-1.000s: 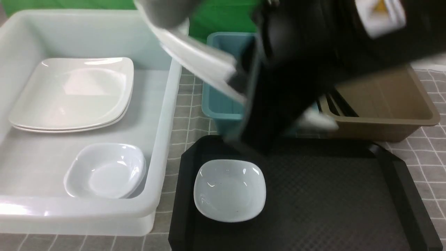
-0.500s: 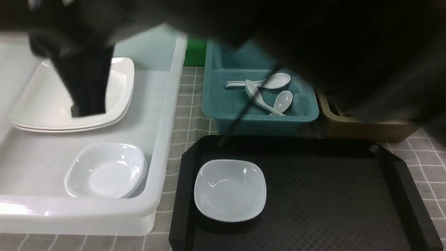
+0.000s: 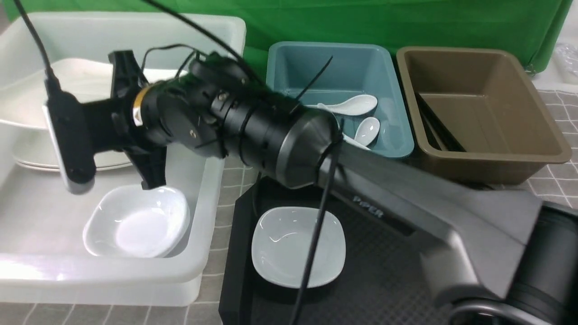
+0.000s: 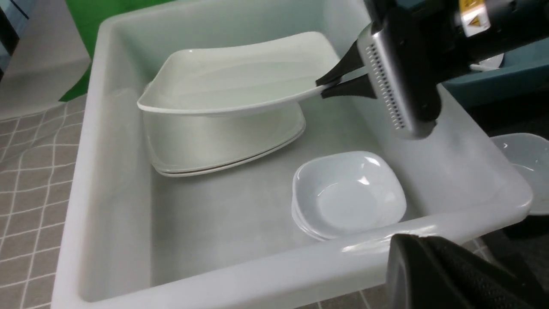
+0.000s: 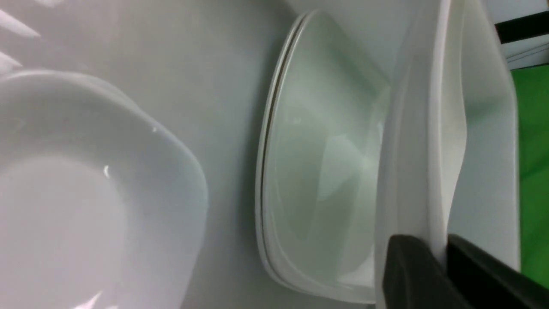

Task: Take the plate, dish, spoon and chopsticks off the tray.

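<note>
My right gripper (image 4: 328,83) is shut on the rim of the large white plate (image 4: 231,77) and holds it tilted just above a stack of like plates (image 4: 223,150) in the white tub (image 3: 212,180). In the right wrist view the plate's rim (image 5: 433,128) sits pinched between both fingers (image 5: 407,266). The small dish (image 3: 298,246) rests on the black tray (image 3: 406,271), at its near left. White spoons (image 3: 356,104) lie in the teal tub. Black chopsticks (image 3: 438,126) lie in the brown tub. Both fingers of my left gripper show, outside the tub's near wall.
A stack of small dishes (image 3: 135,221) sits in the white tub's near corner. The teal tub (image 3: 280,67) and brown tub (image 3: 542,135) stand behind the tray. My right arm (image 3: 406,198) stretches across the tray and the tub's wall.
My right arm has swung left from above the tray into the white tub, carrying the plate, which now hangs over the plate stack. The dish has not moved.
</note>
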You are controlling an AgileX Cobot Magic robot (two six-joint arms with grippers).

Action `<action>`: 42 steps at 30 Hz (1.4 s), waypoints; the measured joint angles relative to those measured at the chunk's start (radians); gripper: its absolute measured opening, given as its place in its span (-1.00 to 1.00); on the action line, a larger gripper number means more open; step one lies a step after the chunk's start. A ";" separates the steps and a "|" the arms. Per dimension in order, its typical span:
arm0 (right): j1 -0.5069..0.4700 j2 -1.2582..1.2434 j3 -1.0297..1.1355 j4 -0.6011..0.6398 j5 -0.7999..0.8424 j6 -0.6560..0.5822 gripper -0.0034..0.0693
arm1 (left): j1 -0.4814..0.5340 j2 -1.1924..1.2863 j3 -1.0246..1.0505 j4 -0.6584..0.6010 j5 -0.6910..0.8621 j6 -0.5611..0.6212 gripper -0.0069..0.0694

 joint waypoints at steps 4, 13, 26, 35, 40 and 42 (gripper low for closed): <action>-0.013 0.055 -0.006 0.029 -0.079 -0.043 -0.71 | 0.000 0.000 0.000 -0.042 -0.029 0.000 -0.76; -0.038 0.155 -0.033 0.041 -0.126 -0.062 -0.71 | 0.000 0.000 0.006 -0.089 -0.049 0.001 -0.76; -0.043 0.180 -0.040 0.044 -0.236 -0.022 -0.36 | 0.000 0.000 0.007 -0.131 -0.048 0.011 -0.76; -0.072 0.175 -0.041 0.044 -0.322 0.222 0.36 | 0.000 0.000 0.007 -0.190 -0.046 0.035 -0.76; -0.075 0.141 -0.041 0.044 -0.203 0.291 0.37 | 0.000 0.000 0.007 -0.197 -0.046 0.048 -0.76; -0.073 0.098 -0.041 0.043 -0.086 0.360 0.32 | 0.000 0.000 0.007 -0.197 -0.046 0.048 -0.76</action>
